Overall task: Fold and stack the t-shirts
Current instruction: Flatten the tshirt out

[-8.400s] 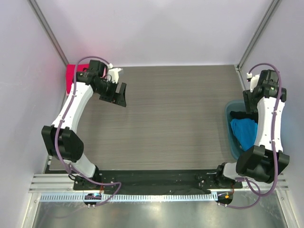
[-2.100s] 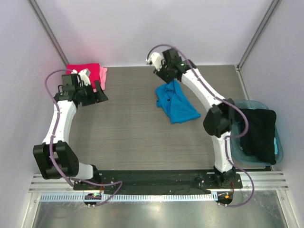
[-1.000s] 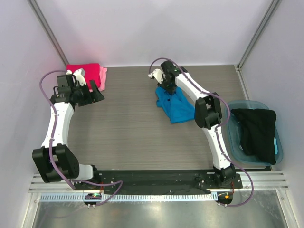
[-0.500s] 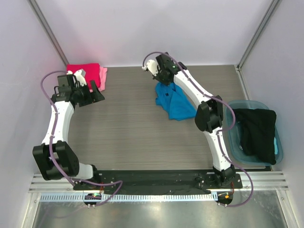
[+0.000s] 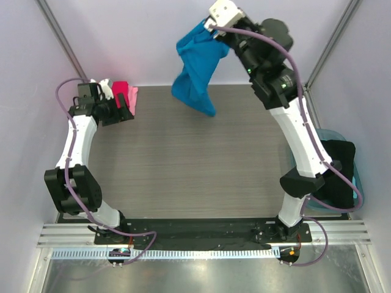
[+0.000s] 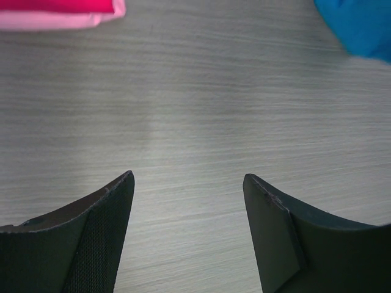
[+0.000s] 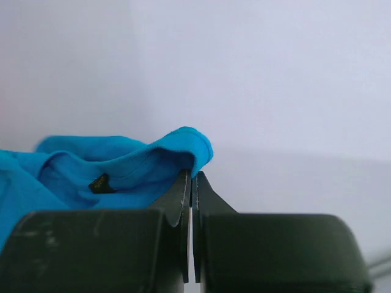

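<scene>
Cloth of the blue t-shirt (image 5: 194, 70) hangs high above the desk (image 5: 183, 162), clamped in the clenched right tool (image 7: 192, 178); the left tool (image 6: 187, 178) hovers released low over the desk.

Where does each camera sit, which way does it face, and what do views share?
Top external: overhead, near side, looking down at the table; left arm and right arm show.
Left wrist: low, facing across the table; open fingers show.
Right wrist: raised high, facing the back wall; shut fingers pinch the blue t-shirt.
Shared: blue t-shirt, in all three.
</scene>
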`<state>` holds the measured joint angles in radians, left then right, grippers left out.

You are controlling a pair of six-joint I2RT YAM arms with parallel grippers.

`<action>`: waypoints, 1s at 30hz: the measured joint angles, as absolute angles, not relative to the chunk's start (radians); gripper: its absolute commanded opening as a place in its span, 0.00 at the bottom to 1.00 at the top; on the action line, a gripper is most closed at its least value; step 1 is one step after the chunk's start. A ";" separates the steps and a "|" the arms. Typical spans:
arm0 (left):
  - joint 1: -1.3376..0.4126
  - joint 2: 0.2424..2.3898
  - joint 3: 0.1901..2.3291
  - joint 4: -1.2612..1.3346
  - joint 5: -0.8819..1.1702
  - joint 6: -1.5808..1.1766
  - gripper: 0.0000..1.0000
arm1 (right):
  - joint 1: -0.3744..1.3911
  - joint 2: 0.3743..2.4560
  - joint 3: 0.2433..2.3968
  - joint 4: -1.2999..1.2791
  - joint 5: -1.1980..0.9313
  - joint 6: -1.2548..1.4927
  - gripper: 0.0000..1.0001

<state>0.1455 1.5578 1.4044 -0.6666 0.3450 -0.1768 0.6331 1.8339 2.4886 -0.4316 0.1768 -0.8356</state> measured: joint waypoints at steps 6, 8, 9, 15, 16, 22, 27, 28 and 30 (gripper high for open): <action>0.085 1.571 1.484 -0.671 0.367 -0.151 0.74 | 0.528 1.774 2.371 -0.282 0.270 -0.892 0.01; 0.055 1.586 1.496 -0.676 0.385 -0.139 0.74 | 0.481 1.771 2.284 -0.278 0.294 -0.890 0.01; 0.033 1.599 1.504 -0.683 0.399 -0.128 0.74 | 0.451 1.772 2.223 -0.270 0.303 -0.887 0.01; -0.172 1.743 1.567 -0.742 0.439 -0.008 0.70 | 0.307 1.835 1.945 -0.369 0.323 -0.794 0.01; -0.225 1.774 1.575 -0.756 0.434 0.034 0.69 | 0.289 1.851 1.918 -0.397 0.324 -0.776 0.01; -0.431 1.885 1.546 -0.785 0.355 0.224 0.66 | 0.277 1.869 1.854 -0.457 0.311 -0.730 0.01; -0.484 1.885 1.455 -0.779 0.252 0.324 0.67 | 0.282 1.865 1.854 -0.452 0.298 -0.700 0.01; -0.490 1.885 1.448 -0.779 0.237 0.334 0.68 | 0.282 1.865 1.853 -0.452 0.295 -0.698 0.01; -0.501 1.892 1.447 -0.775 0.206 0.355 0.68 | 0.282 1.865 1.853 -0.452 0.292 -0.693 0.01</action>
<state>-0.5011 1.8923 1.4467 -0.7750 0.2062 0.3550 0.2825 1.8652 1.8526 -0.4522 0.2916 -0.6926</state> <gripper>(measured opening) 0.673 0.030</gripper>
